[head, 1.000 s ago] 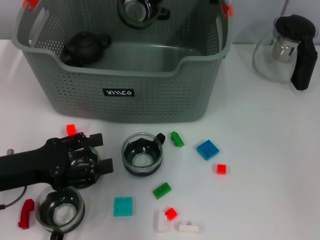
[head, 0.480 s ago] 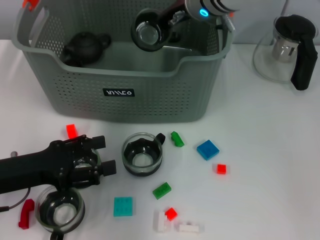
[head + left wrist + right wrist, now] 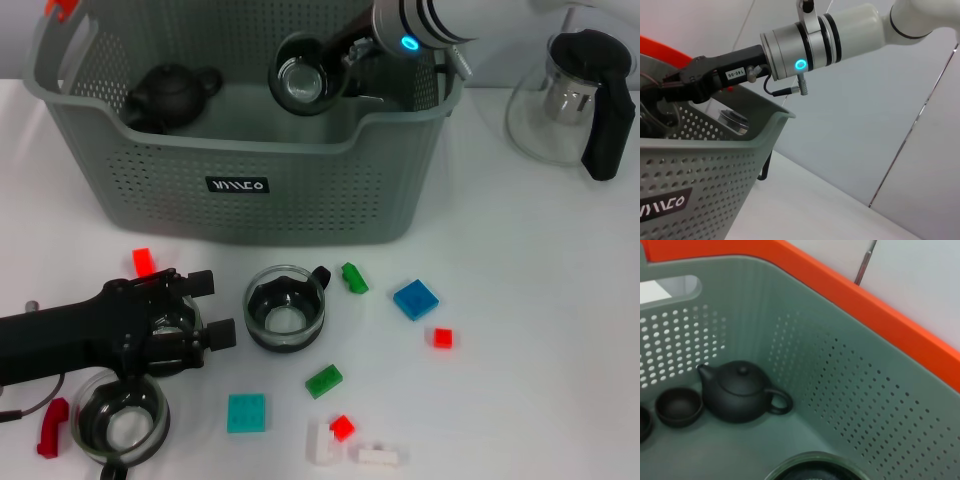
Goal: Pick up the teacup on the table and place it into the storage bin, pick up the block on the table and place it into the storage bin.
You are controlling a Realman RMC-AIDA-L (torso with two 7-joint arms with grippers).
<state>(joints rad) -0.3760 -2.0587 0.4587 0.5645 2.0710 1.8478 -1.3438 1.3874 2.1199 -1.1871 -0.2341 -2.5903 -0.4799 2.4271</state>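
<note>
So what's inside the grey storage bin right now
Inside the storage bin sit a black teapot and two small dark cups on the floor. The right gripper holds a glass teacup over the bin. The near wall hides the rest of the floor.

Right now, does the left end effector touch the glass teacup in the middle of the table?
Apart. The head view shows bare white table between the left end effector and the glass teacup beside it.
</note>
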